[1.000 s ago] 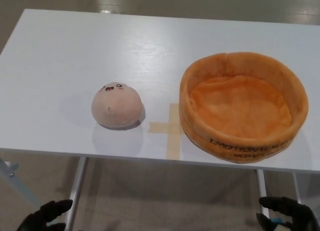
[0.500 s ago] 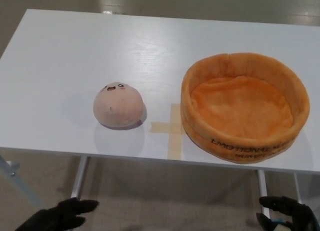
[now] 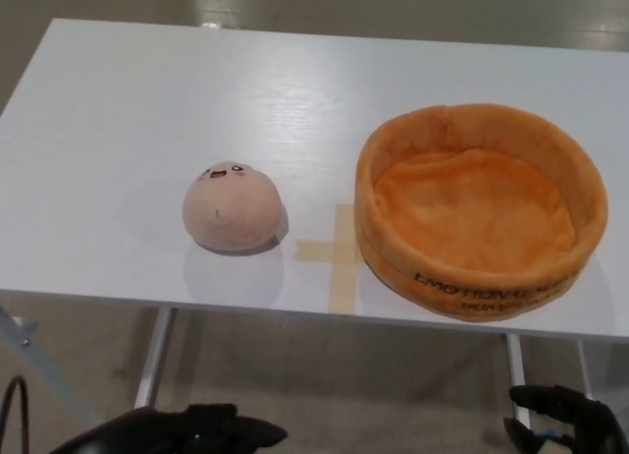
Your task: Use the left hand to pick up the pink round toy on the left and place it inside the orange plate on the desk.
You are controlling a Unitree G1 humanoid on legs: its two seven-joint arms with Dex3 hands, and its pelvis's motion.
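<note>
A pink round plush toy (image 3: pixel 232 207) with a small face sits on the white desk (image 3: pixel 128 110), left of centre. The orange plush plate (image 3: pixel 480 209), a soft round basket with a raised rim, stands to its right and holds nothing. My left hand (image 3: pixel 192 430) shows at the bottom edge, below the desk's front edge and under the toy, with nothing in it and its fingers stretched out to the right. My right hand (image 3: pixel 565 420) sits at the bottom right corner, below the desk, fingers apart and holding nothing.
A cross of tan tape (image 3: pixel 336 254) marks the desk between the toy and the plate. White desk legs (image 3: pixel 154 356) and a beige floor show below the front edge.
My left hand has moved to the right and come further into view along the bottom edge. The right hand, toy and plate have stayed put.
</note>
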